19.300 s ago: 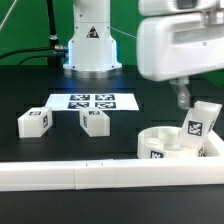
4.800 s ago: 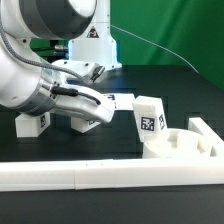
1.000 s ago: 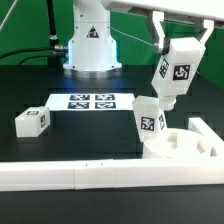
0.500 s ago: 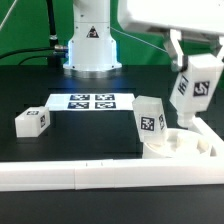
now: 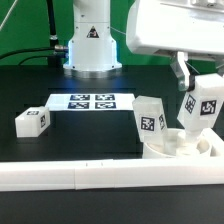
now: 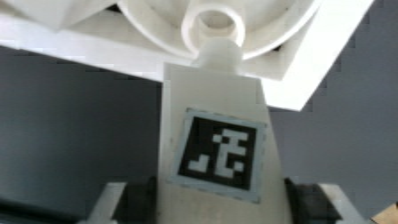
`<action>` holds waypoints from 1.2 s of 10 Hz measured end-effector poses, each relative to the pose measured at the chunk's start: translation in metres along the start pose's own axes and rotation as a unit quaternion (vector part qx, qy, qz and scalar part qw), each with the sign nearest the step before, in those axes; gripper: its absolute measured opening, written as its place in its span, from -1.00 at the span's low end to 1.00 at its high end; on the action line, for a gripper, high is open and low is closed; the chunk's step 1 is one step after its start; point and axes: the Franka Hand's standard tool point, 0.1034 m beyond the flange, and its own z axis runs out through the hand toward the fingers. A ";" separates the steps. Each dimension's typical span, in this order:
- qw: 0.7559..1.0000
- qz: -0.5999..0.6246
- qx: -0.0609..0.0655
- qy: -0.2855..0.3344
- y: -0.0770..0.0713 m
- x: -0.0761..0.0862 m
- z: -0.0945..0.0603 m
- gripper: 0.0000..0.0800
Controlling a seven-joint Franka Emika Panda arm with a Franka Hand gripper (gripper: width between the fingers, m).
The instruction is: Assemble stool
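The round white seat [image 5: 172, 146] lies at the exterior view's lower right, against the long white rail. One tagged leg [image 5: 149, 117] stands upright in it. My gripper [image 5: 194, 82] is shut on a second tagged leg [image 5: 201, 106] and holds it tilted just above the seat's right side. In the wrist view this leg [image 6: 221, 130] fills the middle between my fingers [image 6: 118, 197], its tip at a round socket [image 6: 215, 20] of the seat. A third leg [image 5: 33, 120] lies on the table at the exterior view's left.
The marker board [image 5: 92, 101] lies flat on the black table in front of the robot base [image 5: 91, 45]. The long white rail [image 5: 80, 175] runs along the front edge. A white bracket [image 5: 212, 136] stands to the right of the seat.
My gripper has carried the second leg from the table to just over the seat's right side. This leg no longer lies at the table's centre.
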 end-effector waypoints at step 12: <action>0.999 0.012 0.000 0.031 0.003 -0.004 0.010 -0.19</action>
